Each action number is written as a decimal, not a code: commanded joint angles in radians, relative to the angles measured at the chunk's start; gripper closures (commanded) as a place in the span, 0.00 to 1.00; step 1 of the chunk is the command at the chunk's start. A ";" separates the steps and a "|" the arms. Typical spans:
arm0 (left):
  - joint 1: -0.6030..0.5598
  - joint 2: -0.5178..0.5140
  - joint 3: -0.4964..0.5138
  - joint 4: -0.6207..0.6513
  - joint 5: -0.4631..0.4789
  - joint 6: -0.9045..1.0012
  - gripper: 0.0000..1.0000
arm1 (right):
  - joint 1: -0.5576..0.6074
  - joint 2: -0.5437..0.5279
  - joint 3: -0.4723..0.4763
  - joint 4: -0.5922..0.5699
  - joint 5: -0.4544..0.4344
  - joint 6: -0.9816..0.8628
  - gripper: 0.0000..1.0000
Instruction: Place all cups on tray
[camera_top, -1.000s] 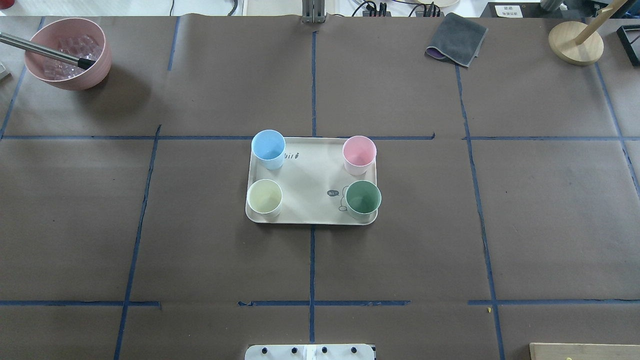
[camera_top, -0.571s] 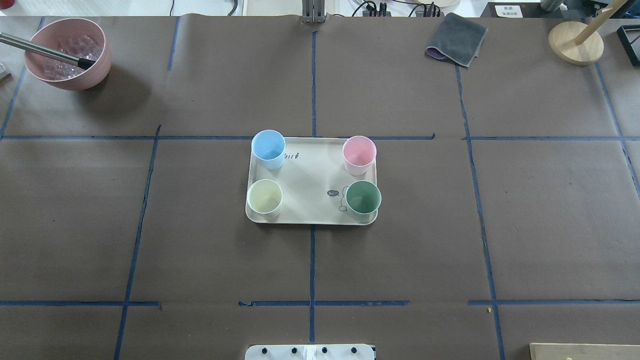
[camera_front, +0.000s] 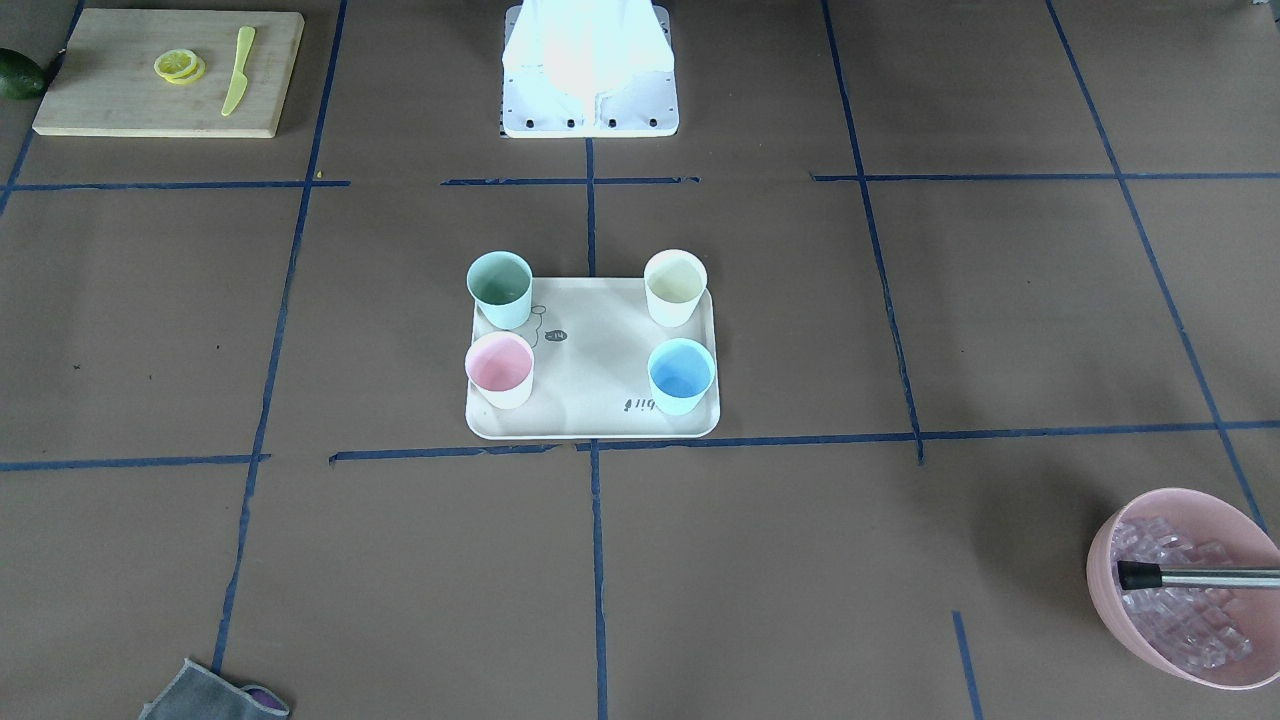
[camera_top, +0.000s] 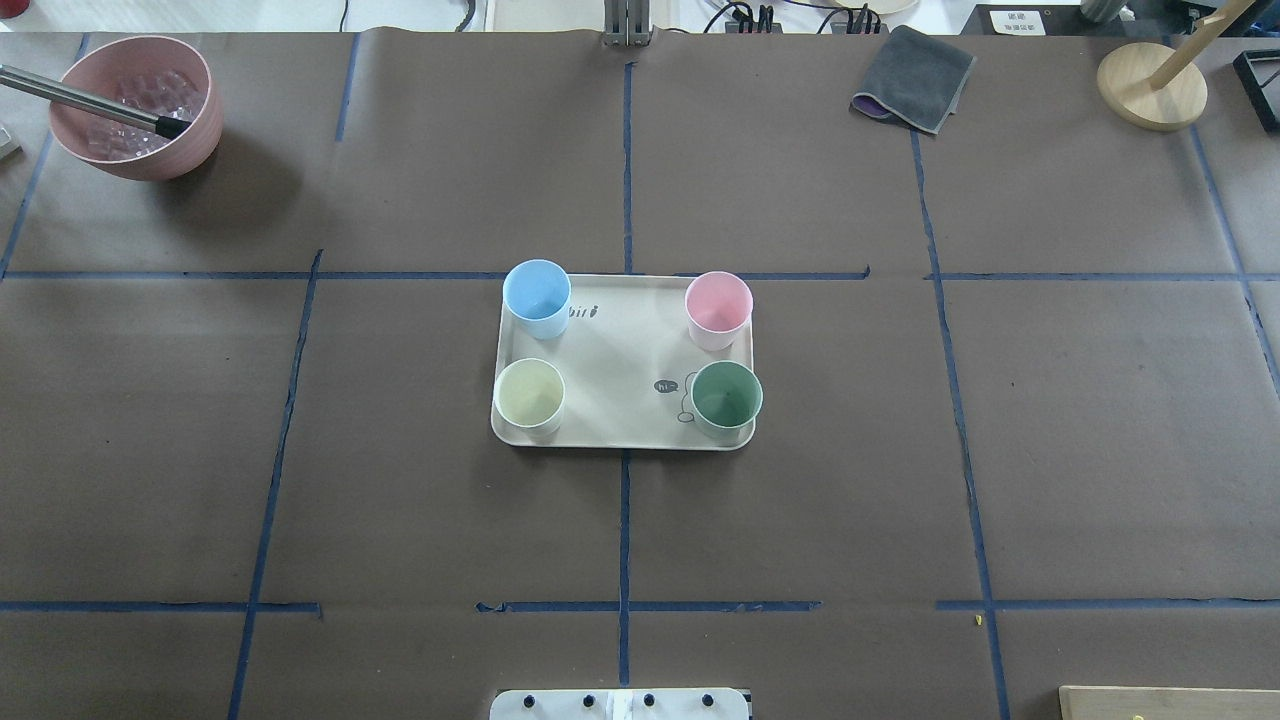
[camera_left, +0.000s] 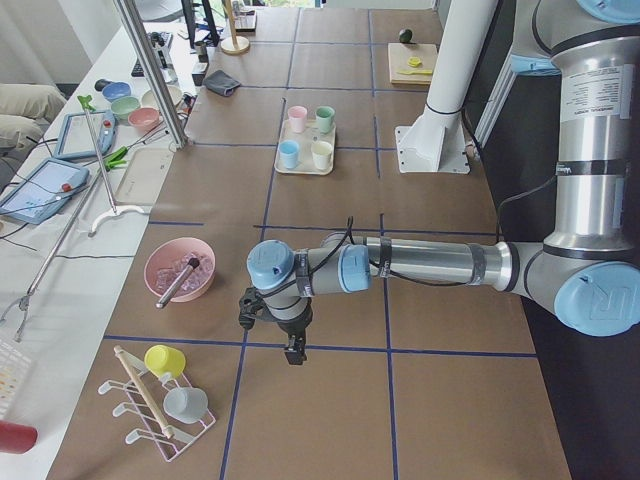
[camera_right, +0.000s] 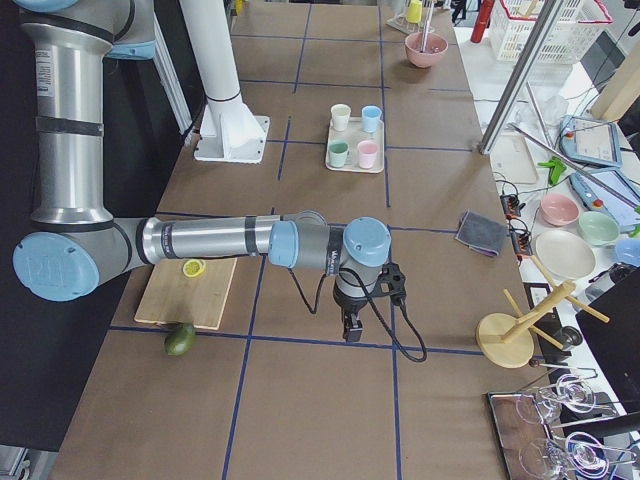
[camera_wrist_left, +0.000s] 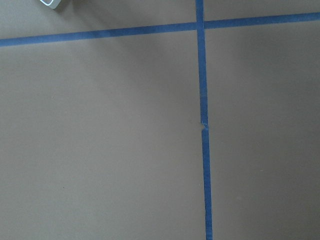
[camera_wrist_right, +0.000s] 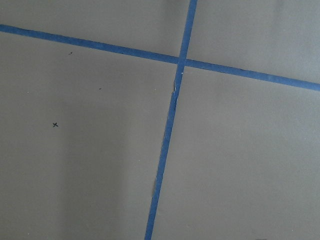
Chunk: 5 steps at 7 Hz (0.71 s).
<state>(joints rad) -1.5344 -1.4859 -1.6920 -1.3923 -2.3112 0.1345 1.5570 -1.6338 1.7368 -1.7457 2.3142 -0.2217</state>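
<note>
Left end effector (camera_left: 292, 352) and right end effector (camera_right: 351, 330) point down over bare counter (camera_top: 300, 450). Whether either is apart or together cannot be determined. Both arms extend low, well apart from the tray (camera_top: 620, 370). The four cups (camera_top: 537, 297) stand upright at its corners. Task judged complete; no placement remains.

Two fixed cameras look steeply down on the bench (camera_top: 400, 500) from opposite long sides — both share the central tray (camera_top: 620, 360). Two end cameras look along it from farther off; both wrist cameras face straight down, close above its surface.
</note>
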 joint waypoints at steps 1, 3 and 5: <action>0.000 0.038 -0.037 -0.008 0.003 0.002 0.00 | -0.001 -0.001 -0.006 0.000 0.001 -0.001 0.00; 0.008 0.038 -0.070 -0.011 0.006 0.007 0.00 | -0.001 -0.011 -0.008 0.000 0.002 -0.002 0.00; 0.008 0.036 -0.074 -0.011 0.003 0.007 0.00 | -0.001 -0.011 -0.008 0.000 0.002 -0.002 0.00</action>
<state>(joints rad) -1.5272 -1.4489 -1.7626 -1.4032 -2.3072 0.1408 1.5555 -1.6434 1.7290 -1.7457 2.3162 -0.2237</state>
